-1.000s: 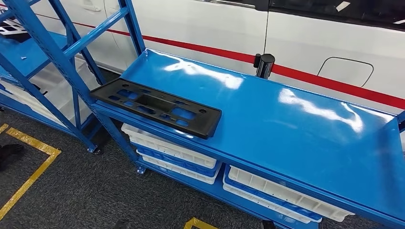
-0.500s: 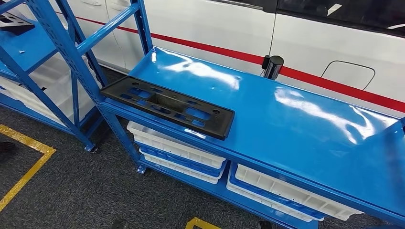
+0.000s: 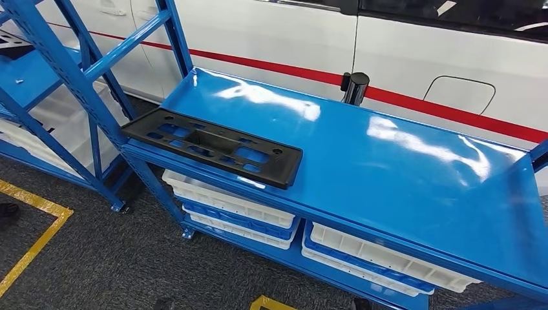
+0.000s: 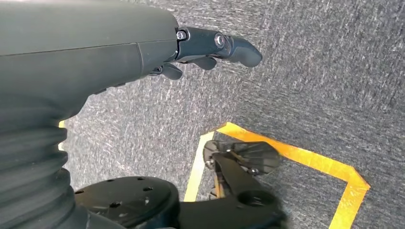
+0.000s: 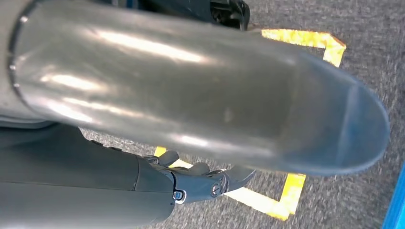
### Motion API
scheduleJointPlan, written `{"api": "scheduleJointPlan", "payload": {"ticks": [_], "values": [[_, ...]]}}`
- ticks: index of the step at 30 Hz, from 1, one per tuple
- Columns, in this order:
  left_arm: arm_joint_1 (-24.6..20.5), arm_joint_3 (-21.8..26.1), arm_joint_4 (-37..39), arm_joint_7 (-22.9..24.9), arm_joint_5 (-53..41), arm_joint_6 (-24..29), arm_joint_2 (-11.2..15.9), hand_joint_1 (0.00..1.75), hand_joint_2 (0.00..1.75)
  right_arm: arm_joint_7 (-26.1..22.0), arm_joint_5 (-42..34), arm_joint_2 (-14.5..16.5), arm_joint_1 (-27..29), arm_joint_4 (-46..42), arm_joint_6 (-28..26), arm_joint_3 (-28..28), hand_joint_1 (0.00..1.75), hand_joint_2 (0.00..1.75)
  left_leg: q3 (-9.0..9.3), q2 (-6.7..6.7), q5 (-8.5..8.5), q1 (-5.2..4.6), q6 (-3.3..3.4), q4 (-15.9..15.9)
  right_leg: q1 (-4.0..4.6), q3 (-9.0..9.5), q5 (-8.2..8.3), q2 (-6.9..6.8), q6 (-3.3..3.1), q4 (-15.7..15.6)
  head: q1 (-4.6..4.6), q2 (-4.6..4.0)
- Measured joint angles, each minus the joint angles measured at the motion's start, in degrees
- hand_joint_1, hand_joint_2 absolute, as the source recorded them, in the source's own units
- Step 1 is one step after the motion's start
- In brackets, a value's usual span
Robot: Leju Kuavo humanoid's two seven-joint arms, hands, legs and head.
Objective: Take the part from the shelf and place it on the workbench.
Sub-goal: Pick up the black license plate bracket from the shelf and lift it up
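Left wrist view: left hand (image 4: 200,47) hangs over grey carpet (image 4: 310,81), fingers loosely extended and apart, nothing in them. Beyond the fingertips lies a yellow floor marking (image 4: 305,155). Right wrist view: right hand (image 5: 200,183) likewise hangs low over carpet, fingers a little apart, holding nothing; a silver arm tube (image 5: 191,90) crosses just beside it.

Head view: the part (image 3: 212,144), a flat black perforated panel, lies well above and ahead of both hanging hands, on the blue shelf top (image 3: 400,174). Its near long edge sits at the shelf's front lip, one end close to the blue upright (image 3: 84,84). White trays (image 3: 226,200) are stacked on the level below. A white vehicle stands behind a red barrier belt.

Judgement: step in hand is the approach; no reach begun. To do it well, square up to the panel's long axis, raise both hands to shelf height and take it at the two short ends, since it looks wide and thin and one hand would likely let it tilt. Lift straight before drawing back, minding the upright at the left-hand end.
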Motion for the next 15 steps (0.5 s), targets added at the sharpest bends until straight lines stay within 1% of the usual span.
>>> {"api": "scheduleJointPlan", "payload": {"ticks": [1,2,3,4,5,6,7,8,10,11,12,13,14,15], "values": [[0.0,0.0,0.0,0.0,0.0,0.0,0.0,0.0,1.75,0.0,0.0,0.0,0.0,0.0,0.0,0.0,0.0,0.0,-0.71,0.0,0.08,0.3,-0.28,1.2,-0.08,0.05,-0.03,0.24,0.01,0.0,-0.02,0.0],[0.1,0.0,0.0,0.1,0.0,0.0,0.0,0.0,1.75,0.0,0.0,0.0,0.0,0.0,0.1,0.0,0.0,0.0,-0.21,0.0,1.34,0.65,-0.55,0.0,-0.23,0.15,-0.11,0.55,0.12,0.1,-0.03,0.0],[0.1,0.1,0.0,0.1,0.0,0.0,0.1,0.0,1.75,0.0,0.0,0.0,0.0,0.0,0.1,0.0,0.0,0.0,1.3,-0.07,3.3,1.02,-0.86,-3.1,-0.43,0.29,-0.24,0.9,0.32,0.2,-0.02,0.0],[0.1,0.1,0.0,0.1,0.0,0.0,0.1,0.0,1.75,0.0,0.0,0.0,0.0,0.0,0.1,0.0,0.0,0.0,3.31,-0.45,5.21,1.46,-1.28,-7.2,-0.55,0.38,-0.43,1.24,0.65,0.3,-0.1,0.0],[0.1,0.1,0.1,0.1,0.0,0.0,0.1,0.0,1.75,0.1,0.0,0.0,-0.1,0.0,0.1,0.0,0.0,0.0,5.11,-1.0,6.54,1.69,-1.5,-10.7,-0.54,0.29,-0.71,1.56,1.11,0.6,-0.28,0.0],[0.0,0.2,0.1,0.1,0.0,0.0,0.1,0.0,1.75,0.1,0.0,0.0,-0.1,0.0,0.1,0.0,0.0,0.0,6.26,-1.47,7.17,1.81,-1.46,-13.1,-0.47,0.05,-0.91,1.8,1.53,0.8,-0.38,0.0],[0.0,0.2,0.2,0.1,0.0,0.0,0.1,0.0,1.75,0.1,0.1,0.0,-0.1,0.0,0.1,0.0,0.0,0.0,6.73,-1.85,7.21,1.75,-1.17,-14.1,-0.37,-0.23,-1.02,1.99,1.91,0.9,-0.48,0.0],[-0.1,0.2,0.2,0.2,0.0,0.0,0.1,0.0,1.75,0.1,0.1,0.0,-0.1,0.0,0.1,0.0,0.0,0.0,6.69,-1.87,7.12,1.44,-0.59,-14.2,-0.33,-0.48,-1.0,2.16,2.3,0.8,-0.5,0.0],[-0.1,0.3,0.2,0.2,0.0,0.0,0.1,0.0,1.75,0.1,0.1,0.0,0.0,0.0,0.1,0.0,0.0,0.0,6.54,-1.41,7.38,1.11,0.63,-14.4,-0.58,-0.67,-1.01,2.27,2.92,0.7,-0.42,0.0],[-0.1,0.3,0.2,0.2,0.0,0.0,0.1,0.0,1.75,0.1,0.1,0.0,0.0,0.0,0.1,0.0,0.0,0.0,6.49,-1.17,7.54,1.02,1.19,-14.5,-0.66,-1.17,-1.64,1.98,3.02,1.7,-0.37,0.0],[-0.1,0.4,0.2,0.2,0.0,0.0,0.1,0.0,1.75,0.1,0.1,0.0,0.0,0.0,0.1,0.0,0.0,0.0,6.43,-0.89,7.68,0.97,1.67,-14.7,-0.7,-2.25,-2.85,1.56,2.88,4.1,-0.28,0.0],[-0.1,0.4,0.2,0.2,0.0,0.0,0.1,0.0,1.75,0.1,0.1,0.0,0.0,0.0,0.1,0.0,0.0,0.0,6.35,-0.63,7.73,0.87,2.01,-14.7,-0.65,-3.93,-4.51,1.06,2.57,7.5,-0.13,0.0],[-0.1,0.4,0.2,0.2,0.0,0.0,0.1,0.0,1.75,0.1,0.1,0.0,0.0,0.0,0.1,0.0,0.0,0.0,6.24,-0.35,7.72,0.69,2.22,-14.7,-0.57,-6.06,-6.25,0.71,2.29,11.7,-0.03,0.0],[-0.1,0.4,0.3,0.3,0.0,0.0,0.1,0.0,1.75,0.1,0.1,0.1,0.0,0.0,0.1,0.0,0.0,0.0,6.17,-0.06,7.71,0.49,2.34,-14.7,-0.51,-7.91,-7.48,0.55,2.17,15.3,0.02,0.0]]}}
